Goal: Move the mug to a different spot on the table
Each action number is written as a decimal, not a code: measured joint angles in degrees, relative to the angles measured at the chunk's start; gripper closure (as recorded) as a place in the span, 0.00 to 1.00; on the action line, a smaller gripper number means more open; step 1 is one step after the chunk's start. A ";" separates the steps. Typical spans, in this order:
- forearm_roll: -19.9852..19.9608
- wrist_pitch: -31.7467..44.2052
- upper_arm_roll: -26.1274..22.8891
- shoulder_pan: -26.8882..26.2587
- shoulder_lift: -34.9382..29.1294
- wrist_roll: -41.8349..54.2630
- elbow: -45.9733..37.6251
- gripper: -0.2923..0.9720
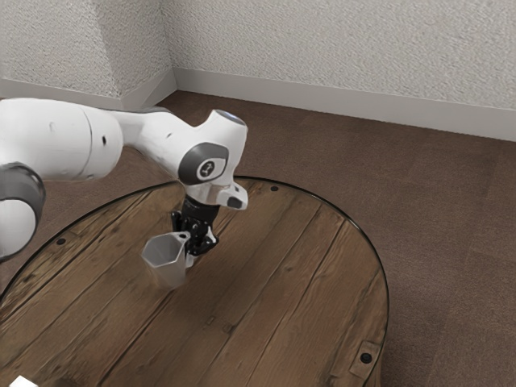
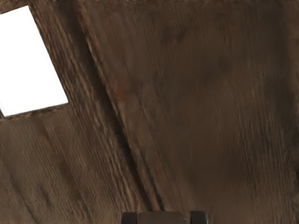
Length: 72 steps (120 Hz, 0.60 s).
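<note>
- One mug [image 1: 167,260] sits at the pincer [image 1: 196,242] tip, on the side toward the exterior view's left. The black fingers stand close together and nip the mug at its near wall, just below the rim.
- Much bare table [image 1: 322,306] lies beyond the pincer toward the exterior view's right and toward the camera. The planks run unbroken there as far as the dark rim [image 1: 385,282].
- The table's far edge curves round close behind the pincer, and brown carpet [image 1: 435,185] lies past it.
- The white arm [image 1: 97,145] comes in above the table from the exterior view's left and takes up the room on that side of the pincer.
- A flat white thing [image 1: 16,380] lies well away from the pincer, cut off by the picture's corner. In the wrist view it is a bright slanted rectangle [image 2: 30,63] lying on the planks, with one end cut off.
- Whether the mug's base rests on the wood or hangs just over it cannot be told. The mug leans a little.
- What the fingers pinch, wall or handle, is hidden behind them.
- The dark shapes at the bottom edge of the wrist view are the pincer's own fingertips.
- The mug is pale grey, with flat facets and an open angular mouth, and it narrows toward the base.
- The table is round, made of worn brown planks with visible seams and grain, and a few dark studs [image 1: 366,357] sit near its edge.
- The wall [image 1: 339,40] is rough and speckled, above a plain pale skirting board [image 1: 347,101].
</note>
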 joint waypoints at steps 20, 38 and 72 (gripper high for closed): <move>-0.60 -1.11 -0.11 -0.60 6.96 -2.92 5.64 0.85; -3.67 -2.72 -1.19 -0.25 9.34 -4.84 7.81 0.85; -5.56 -5.11 -2.94 0.34 13.00 -7.26 12.45 0.85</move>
